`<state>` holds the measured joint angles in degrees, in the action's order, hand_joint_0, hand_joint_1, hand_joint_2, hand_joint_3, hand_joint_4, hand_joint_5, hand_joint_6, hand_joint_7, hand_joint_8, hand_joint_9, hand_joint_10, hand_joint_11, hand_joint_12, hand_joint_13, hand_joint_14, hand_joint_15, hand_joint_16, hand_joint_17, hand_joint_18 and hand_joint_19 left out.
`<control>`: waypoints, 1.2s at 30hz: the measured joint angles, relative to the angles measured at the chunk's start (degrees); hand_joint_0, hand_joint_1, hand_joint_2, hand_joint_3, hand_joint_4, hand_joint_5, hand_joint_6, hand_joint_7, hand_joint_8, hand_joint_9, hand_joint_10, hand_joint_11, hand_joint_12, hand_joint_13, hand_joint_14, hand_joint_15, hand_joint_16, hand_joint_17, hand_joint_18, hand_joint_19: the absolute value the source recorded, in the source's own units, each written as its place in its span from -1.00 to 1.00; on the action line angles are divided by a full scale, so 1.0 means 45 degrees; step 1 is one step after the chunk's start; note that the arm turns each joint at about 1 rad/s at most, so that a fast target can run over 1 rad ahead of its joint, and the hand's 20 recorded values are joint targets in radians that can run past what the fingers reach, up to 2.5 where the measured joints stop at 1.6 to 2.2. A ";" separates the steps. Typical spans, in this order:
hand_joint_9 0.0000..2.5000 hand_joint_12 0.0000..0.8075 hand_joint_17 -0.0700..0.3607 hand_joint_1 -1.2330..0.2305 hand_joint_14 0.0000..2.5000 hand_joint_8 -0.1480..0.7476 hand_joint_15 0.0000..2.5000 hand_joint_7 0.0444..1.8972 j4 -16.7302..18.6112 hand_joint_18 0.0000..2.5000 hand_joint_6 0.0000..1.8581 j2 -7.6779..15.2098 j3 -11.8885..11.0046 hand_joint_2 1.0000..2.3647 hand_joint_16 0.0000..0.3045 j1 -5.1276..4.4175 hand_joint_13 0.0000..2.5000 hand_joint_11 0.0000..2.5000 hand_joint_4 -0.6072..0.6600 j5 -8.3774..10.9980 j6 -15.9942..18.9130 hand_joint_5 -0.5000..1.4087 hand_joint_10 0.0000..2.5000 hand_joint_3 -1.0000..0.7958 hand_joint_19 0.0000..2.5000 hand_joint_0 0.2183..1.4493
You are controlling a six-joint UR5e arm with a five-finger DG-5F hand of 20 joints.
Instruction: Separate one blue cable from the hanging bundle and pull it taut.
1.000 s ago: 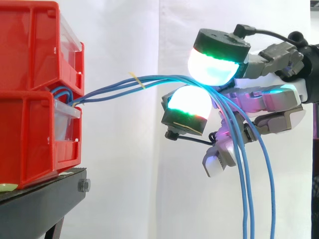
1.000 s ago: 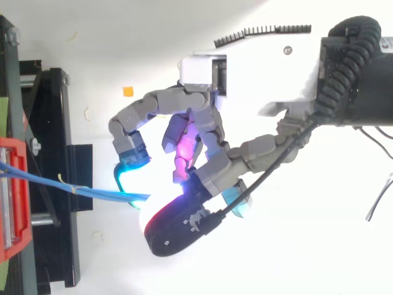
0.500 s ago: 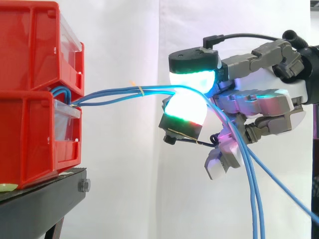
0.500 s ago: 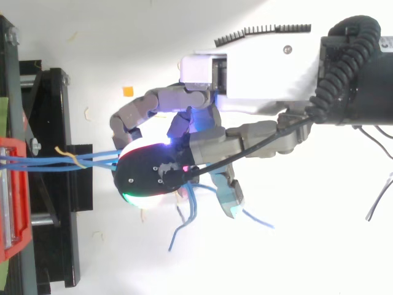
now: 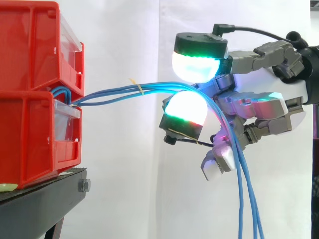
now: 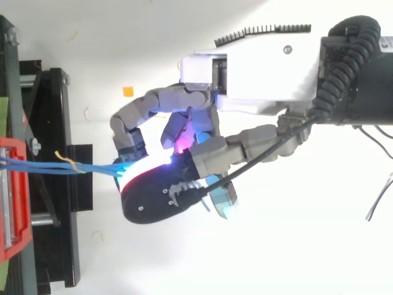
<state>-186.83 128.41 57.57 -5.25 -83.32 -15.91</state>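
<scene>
Before the white curtain, blue cables run from the red bins into the hand. Its glowing pads curl loosely around the whole bundle, so no single cable looks separated yet.

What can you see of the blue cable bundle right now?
The blue cable bundle is several thin, smooth blue cables. They leave the gap between the stacked red bins, run nearly level to the right, bound by a thin yellow tie, pass between two glowing pads of the hand, bend over its curled fingers and hang slack to the view's bottom edge.
</scene>
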 measured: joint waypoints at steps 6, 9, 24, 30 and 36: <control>0.44 -0.40 -0.13 0.06 -0.99 -0.39 -0.67 0.34 -0.0005 -0.56 -0.46 0.0000 0.0000 -0.99 -0.65 0.0020 -0.10 -0.76 0.04 -0.0012 0.0000 -0.36 -0.99 -0.38 -0.57 -0.48; 0.47 -0.40 -0.10 0.05 -0.99 -0.38 -0.68 0.33 -0.0006 -0.53 -0.46 0.0000 0.0000 -1.00 -0.64 0.0028 -0.08 -0.76 0.06 -0.0018 -0.0008 -0.35 -0.99 -0.44 -0.60 -0.55; 0.56 -0.48 -0.18 0.22 -0.99 -0.52 -0.67 0.38 -0.0006 -0.50 -0.46 0.0000 0.0005 -1.00 -0.69 0.0032 -0.01 -0.75 0.04 -0.0020 -0.0013 -0.33 -0.99 -0.44 -0.58 -0.40; 0.58 -0.47 -0.16 0.42 -0.99 -0.51 -0.67 0.39 0.0012 -0.49 -0.46 0.0000 0.0011 -1.00 -0.67 0.0032 0.01 -0.77 0.05 -0.0012 -0.0008 -0.33 -0.99 -0.44 -0.59 -0.49; 0.56 -0.48 -0.19 0.07 -0.99 -0.50 -0.66 0.40 0.0045 -0.51 -0.46 0.0000 0.0010 -1.00 -0.69 0.0023 -0.01 -0.75 0.03 -0.0018 -0.0018 -0.33 -0.99 -0.44 -0.57 -0.36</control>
<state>-186.63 128.41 57.61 -5.15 -83.40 -15.99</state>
